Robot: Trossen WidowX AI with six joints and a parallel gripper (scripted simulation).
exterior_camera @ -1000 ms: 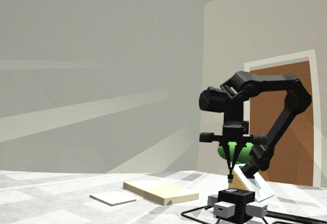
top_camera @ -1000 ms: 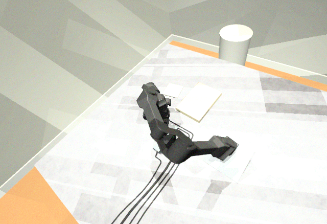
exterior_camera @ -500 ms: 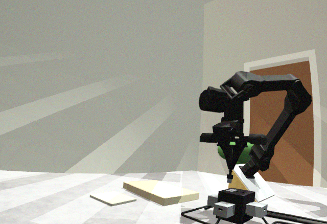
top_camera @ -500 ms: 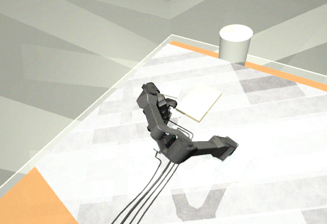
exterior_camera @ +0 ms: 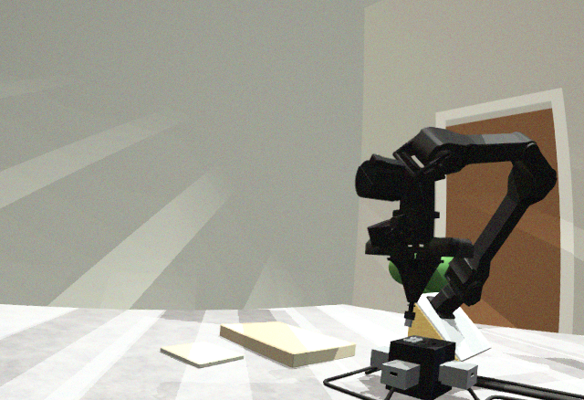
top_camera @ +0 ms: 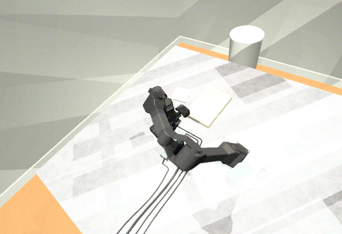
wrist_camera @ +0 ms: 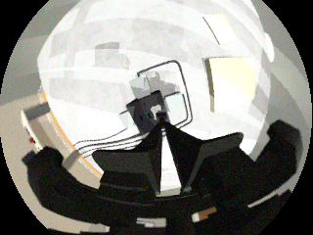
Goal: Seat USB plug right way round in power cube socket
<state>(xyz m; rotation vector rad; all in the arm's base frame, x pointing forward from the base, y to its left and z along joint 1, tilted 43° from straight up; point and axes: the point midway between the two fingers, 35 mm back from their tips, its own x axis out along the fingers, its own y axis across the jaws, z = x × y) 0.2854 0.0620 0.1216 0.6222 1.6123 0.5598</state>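
The black power cube (exterior_camera: 421, 360) (wrist_camera: 145, 113) stands on the table with grey plugs (exterior_camera: 400, 373) in its side sockets and a socket on its top face (exterior_camera: 413, 339). My gripper (exterior_camera: 409, 314) (wrist_camera: 162, 125) points straight down a short way above the cube's top. It is shut on the small grey USB plug (exterior_camera: 408, 321), which hangs clear of the top socket. In the top view the arm (top_camera: 160, 115) covers the cube and the fingers.
A cream board (top_camera: 211, 106) (exterior_camera: 287, 341) (wrist_camera: 231, 78) and a small white tile (top_camera: 180, 94) (exterior_camera: 200, 352) lie beside the cube. A white cylinder (top_camera: 246, 46) stands at the table's far edge. Dark cables (top_camera: 154, 201) run from the cube over the table.
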